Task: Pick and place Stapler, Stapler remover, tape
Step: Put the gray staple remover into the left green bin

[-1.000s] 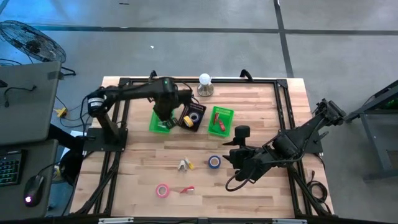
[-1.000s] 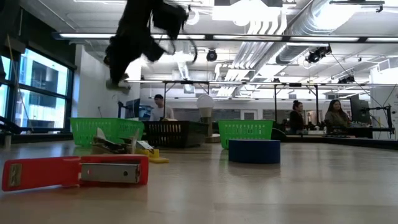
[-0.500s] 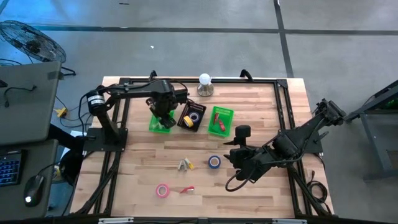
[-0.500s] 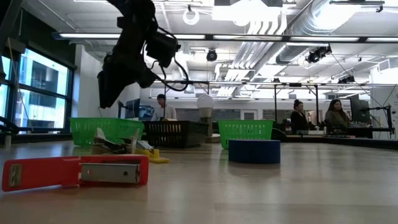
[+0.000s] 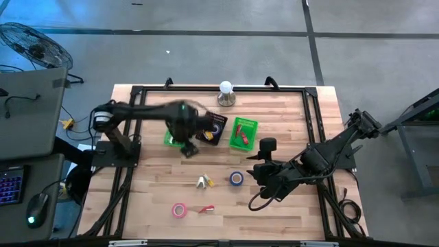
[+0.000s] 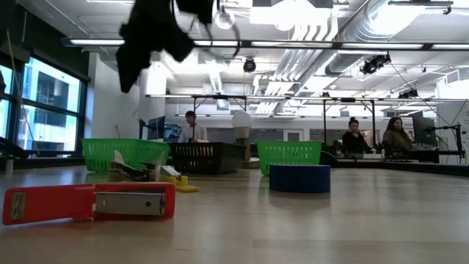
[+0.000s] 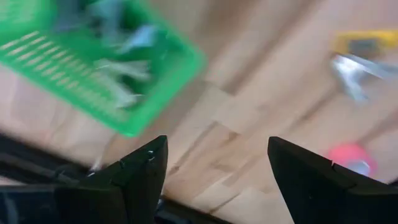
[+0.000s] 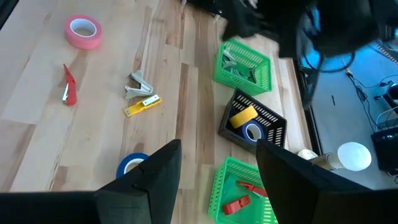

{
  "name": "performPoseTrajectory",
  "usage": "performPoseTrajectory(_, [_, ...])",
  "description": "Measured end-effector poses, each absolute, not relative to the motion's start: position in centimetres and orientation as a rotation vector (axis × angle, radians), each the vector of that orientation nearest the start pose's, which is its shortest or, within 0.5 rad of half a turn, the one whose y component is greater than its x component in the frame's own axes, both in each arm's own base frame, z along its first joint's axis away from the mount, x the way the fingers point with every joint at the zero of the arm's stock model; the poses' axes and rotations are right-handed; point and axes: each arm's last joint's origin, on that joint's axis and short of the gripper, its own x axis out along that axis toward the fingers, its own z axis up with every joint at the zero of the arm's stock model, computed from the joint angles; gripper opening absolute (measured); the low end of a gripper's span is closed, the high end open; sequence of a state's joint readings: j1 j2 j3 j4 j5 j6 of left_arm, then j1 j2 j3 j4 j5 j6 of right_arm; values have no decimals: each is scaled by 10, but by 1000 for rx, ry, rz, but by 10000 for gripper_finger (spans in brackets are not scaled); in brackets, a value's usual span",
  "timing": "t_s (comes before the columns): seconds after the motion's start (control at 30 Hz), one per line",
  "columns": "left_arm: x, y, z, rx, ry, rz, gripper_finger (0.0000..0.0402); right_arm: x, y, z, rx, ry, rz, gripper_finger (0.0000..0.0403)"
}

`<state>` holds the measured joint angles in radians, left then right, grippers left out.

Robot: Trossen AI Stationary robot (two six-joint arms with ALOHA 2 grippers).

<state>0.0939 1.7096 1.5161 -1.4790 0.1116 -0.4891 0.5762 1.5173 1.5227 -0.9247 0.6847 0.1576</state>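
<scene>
The left hand [image 5: 186,147], fingers wide and empty, has swung off the green plastic basket [image 5: 175,136] toward the loose pink tape roll [image 5: 180,210]; the right hand [image 5: 264,180], also wide, waits.

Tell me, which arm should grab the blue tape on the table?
Probably the right. Its gripper waits with jaws open right beside the blue tape, while the left gripper is farther off by the green basket.

Four tape rolls [image 8: 83,32], three baskets [image 8: 244,64]

Open table [image 5: 158,175] lies between the three baskets [image 5: 245,132] and the loose blue tape [image 5: 236,178], staple remover [image 5: 202,182].
</scene>
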Motion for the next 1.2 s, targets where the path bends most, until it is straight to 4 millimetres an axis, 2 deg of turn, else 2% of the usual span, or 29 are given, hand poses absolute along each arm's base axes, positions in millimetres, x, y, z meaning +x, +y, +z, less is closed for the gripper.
performPoseTrajectory(0.1, [302,-15,280,-399,1629,310,272,266,151,356,-390,735,-149,199])
performPoseTrajectory(0.3, [294,-83,264,155,1587,118,273,266,151,356,-384,733,-145,199])
performPoseTrajectory(0.47, [285,-119,240,528,1497,-73,273,266,152,356,-331,736,-134,199])
performPoseTrajectory(0.6, [286,-130,225,653,1391,-162,273,266,153,356,-301,739,-130,199])
performPoseTrajectory(0.77, [294,-128,209,700,1294,-229,273,267,154,357,-285,725,-121,199])
performPoseTrajectory(1.2, [300,-127,184,721,1162,-414,273,270,156,360,-258,681,-114,199])
